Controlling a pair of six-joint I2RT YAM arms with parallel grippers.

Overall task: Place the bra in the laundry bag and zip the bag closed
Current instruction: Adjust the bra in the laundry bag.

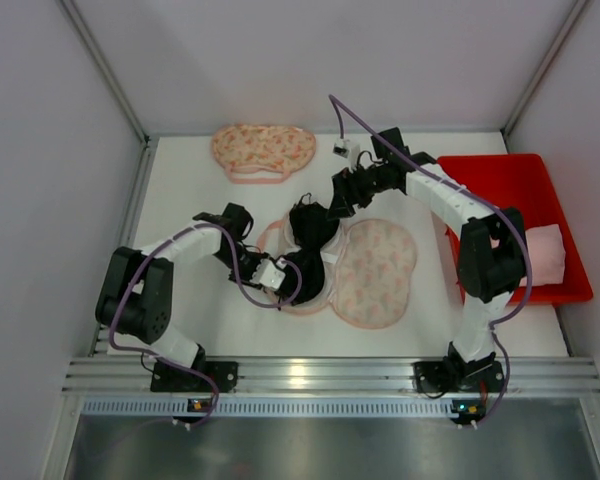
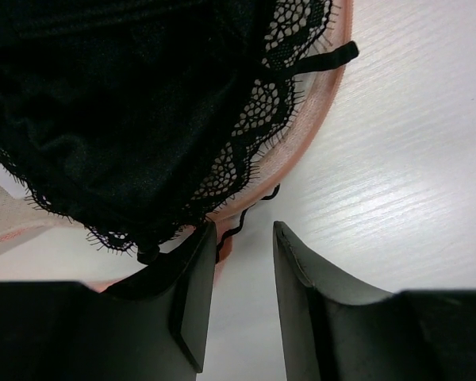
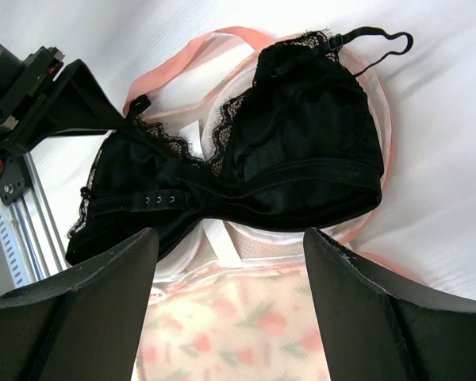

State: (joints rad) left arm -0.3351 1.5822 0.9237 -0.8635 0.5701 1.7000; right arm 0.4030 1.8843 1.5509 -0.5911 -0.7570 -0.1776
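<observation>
One bra [image 1: 308,245], long axis near-to-far, on open laundry bag [image 1: 378,272]; second bag [image 1: 263,150] at far edge. Left gripper [image 2: 242,232] jaws narrow, empty; right gripper [image 3: 230,236] jaws wide, empty.

the left gripper [image 2: 244,230] sits low at the near-left edge of the bra [image 1: 310,235], jaws narrowly apart. the right gripper [image 3: 228,238] hangs above the bra's far-right side, tilted down, jaws spread wide.

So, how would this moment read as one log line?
bra: on opened laundry bag | left tool: open, at bra's edge | right tool: open, above bra
</observation>
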